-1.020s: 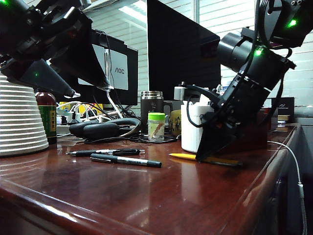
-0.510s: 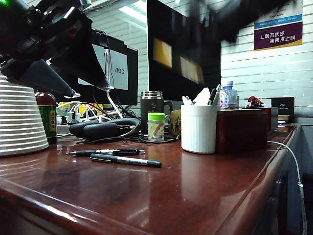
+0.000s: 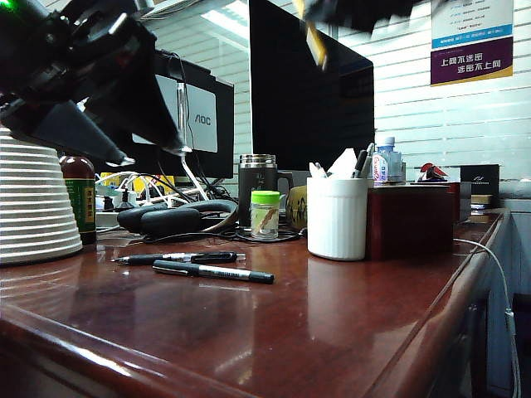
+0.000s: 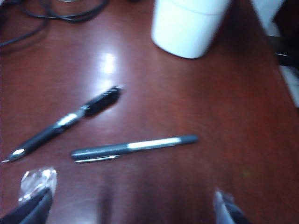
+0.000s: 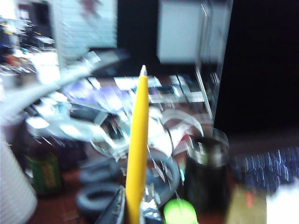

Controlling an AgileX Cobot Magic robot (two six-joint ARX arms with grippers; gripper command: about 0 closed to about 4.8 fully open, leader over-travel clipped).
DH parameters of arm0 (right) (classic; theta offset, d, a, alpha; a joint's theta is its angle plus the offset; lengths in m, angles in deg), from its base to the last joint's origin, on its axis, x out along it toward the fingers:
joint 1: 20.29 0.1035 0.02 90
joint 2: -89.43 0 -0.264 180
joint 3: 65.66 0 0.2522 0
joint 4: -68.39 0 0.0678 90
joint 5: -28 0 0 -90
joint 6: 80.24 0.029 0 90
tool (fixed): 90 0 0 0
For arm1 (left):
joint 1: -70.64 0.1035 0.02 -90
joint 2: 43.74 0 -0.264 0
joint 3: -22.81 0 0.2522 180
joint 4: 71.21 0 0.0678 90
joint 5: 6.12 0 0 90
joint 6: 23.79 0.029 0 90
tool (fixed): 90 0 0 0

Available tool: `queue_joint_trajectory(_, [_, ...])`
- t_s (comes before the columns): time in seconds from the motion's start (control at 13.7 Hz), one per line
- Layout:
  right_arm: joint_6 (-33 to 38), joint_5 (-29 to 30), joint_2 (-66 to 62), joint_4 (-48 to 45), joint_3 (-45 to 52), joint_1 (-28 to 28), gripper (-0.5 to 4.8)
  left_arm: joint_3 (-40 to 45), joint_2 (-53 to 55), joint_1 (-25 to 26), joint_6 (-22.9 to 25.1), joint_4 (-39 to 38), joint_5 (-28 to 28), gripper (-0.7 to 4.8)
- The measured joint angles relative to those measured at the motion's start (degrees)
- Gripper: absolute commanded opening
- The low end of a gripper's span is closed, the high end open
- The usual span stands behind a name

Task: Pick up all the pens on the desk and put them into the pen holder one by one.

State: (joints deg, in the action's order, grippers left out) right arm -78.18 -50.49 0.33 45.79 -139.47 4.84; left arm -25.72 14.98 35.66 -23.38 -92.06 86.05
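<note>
Two black pens lie side by side on the reddish-brown desk. In the left wrist view the same pens lie just beyond my left gripper, which hangs open and empty above them. In the exterior view that gripper is at the upper left. The white ribbed pen holder stands further right. High above it, my right gripper, blurred, is shut on the yellow pen. In the right wrist view the yellow pen sticks out of the right gripper.
A dark red box stands against the holder's right side. Behind are a steel mug, a green-lidded jar, headphones and monitors. A white ribbed stack and a bottle stand at the left.
My right gripper has lifted the yellow pen off the desk beside the holder and risen to the top of the exterior view. The left gripper and black pens have stayed put.
</note>
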Motion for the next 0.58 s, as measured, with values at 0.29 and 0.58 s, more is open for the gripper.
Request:
queue_joint_trajectory(0.29, [-0.7, -4.4, -7.4, -0.4, 0.2, 0.0, -0.07, 0.0, 0.6, 0.0, 0.0, 0.0, -1.9, 4.79])
queue_joint_trajectory(0.58, [-1.9, -9.0, -9.5, 2.7, 0.2, 0.0, -0.07, 0.0, 3.7, 0.0, 0.0, -1.1, -2.3, 4.79])
